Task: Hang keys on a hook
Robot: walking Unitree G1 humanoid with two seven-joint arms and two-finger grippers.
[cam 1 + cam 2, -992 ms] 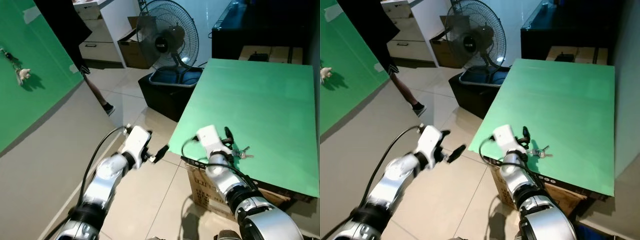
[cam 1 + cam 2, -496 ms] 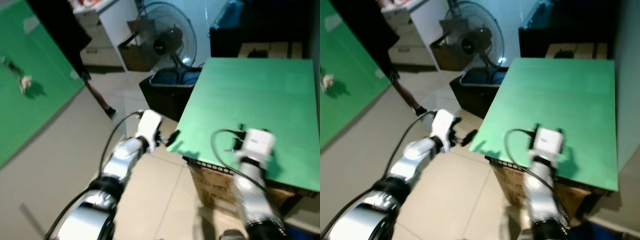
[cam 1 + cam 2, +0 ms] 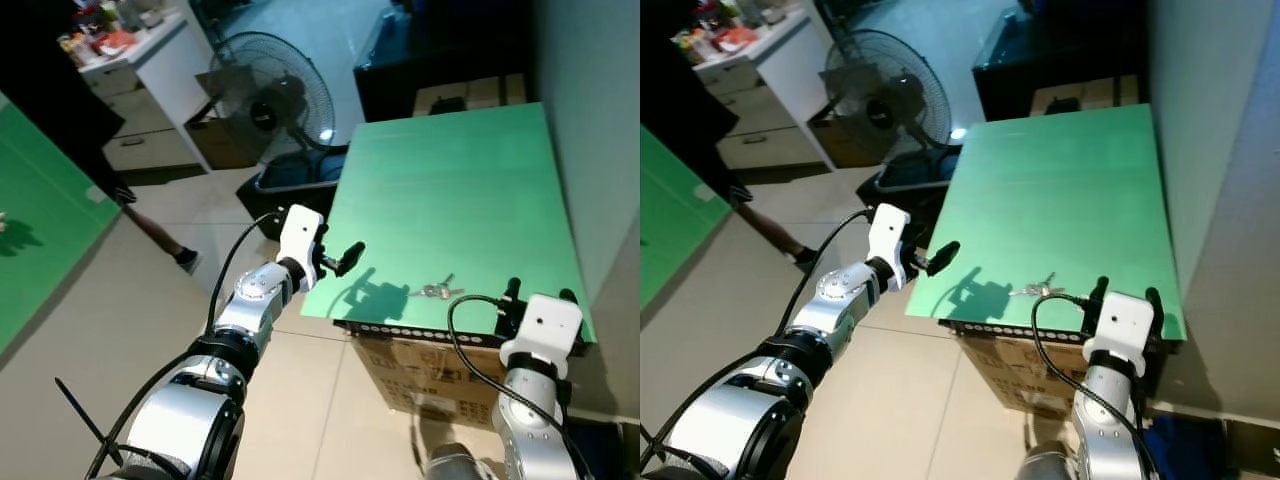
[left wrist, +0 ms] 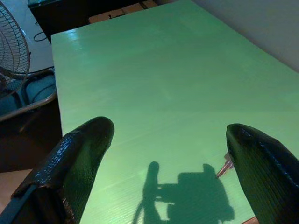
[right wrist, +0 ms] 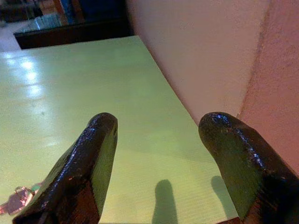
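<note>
The keys [image 3: 436, 291] lie near the table's [image 3: 450, 190] front edge, between the wide-open, empty left claw [image 3: 348, 256] and the wide-open, empty right claw [image 3: 540, 296].

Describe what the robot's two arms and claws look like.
Both arms are shiny silver with rounded segments and dark joint bands. Each wrist carries a white boxy module with a looping black cable. The left claw and right claw each have two long black fingers with a rough, textured surface and rounded tips.
</note>
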